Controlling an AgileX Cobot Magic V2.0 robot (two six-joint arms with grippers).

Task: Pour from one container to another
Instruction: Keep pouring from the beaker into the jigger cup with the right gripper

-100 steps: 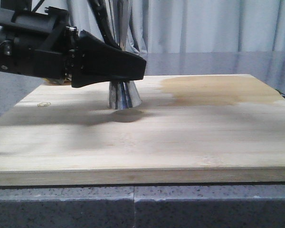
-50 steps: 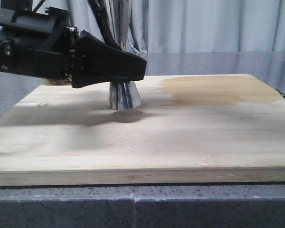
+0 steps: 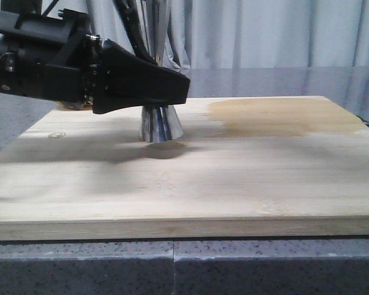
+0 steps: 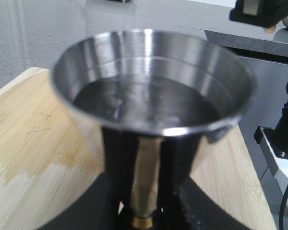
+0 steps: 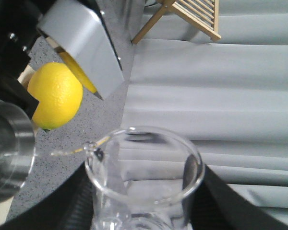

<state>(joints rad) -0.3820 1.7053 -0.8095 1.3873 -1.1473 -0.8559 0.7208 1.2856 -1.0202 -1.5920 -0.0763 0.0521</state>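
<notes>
Item: steel jigger [image 4: 151, 100]. Stands upright on the wooden board [image 3: 234, 178], foot down, toward the board's far left. My left pincer [image 3: 172, 86] is closed about its narrow waist; in the left wrist view the gold band [image 4: 144, 221] sits between my dark fingers [image 4: 192, 201], the upper cup rising above them. From the front, the lower cone [image 3: 160, 123] shows beneath my hand and the upper cup above it.

Contents: dark liquid fills the upper cup to well below the rim. Judged from this, the pour looks largely or wholly done.

Item: glass beaker [image 5: 144, 177]. Held in my right pincer, fingers [image 5: 230, 201] closed on its two sides. The right wrist view looks across its open mouth, pouring lip [image 5: 93, 148] turned toward the jigger's rim [image 5: 9, 148], which lies just beside it. The beaker appears tilted, though I cannot tell how steeply. No liquid visible in it and no stream between the vessels.

Remaining, as I judge: right the beaker and set it down; release the jigger.

Also noted: a lemon [image 5: 55, 96] beyond the jigger; a darker wet-looking patch [image 3: 283, 117] on the board's far right.
</notes>
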